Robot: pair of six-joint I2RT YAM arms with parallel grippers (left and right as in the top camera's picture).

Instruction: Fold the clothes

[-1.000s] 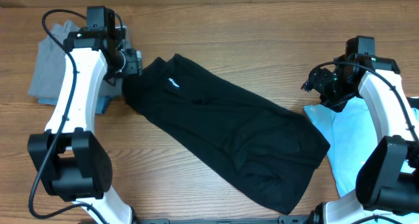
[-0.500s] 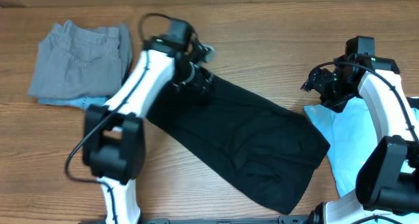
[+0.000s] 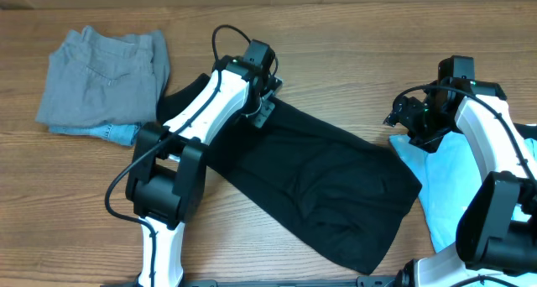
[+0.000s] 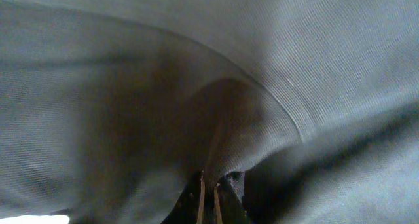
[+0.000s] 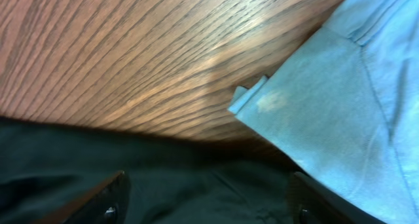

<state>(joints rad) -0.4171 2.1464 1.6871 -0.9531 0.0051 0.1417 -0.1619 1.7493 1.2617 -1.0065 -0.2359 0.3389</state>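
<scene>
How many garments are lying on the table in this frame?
3. A folded grey denim garment at the left, a large black shirt spread across the middle, a light blue T-shirt at the right edge. Others could be hidden beneath.

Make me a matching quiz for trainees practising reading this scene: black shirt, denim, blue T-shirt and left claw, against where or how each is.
1. black shirt
2. denim
3. blue T-shirt
4. left claw

a. folded, far left corner
b. shut on black cloth
c. spread across the middle
d. at the right edge

Pairs: 1-c, 2-a, 3-d, 4-b
</scene>
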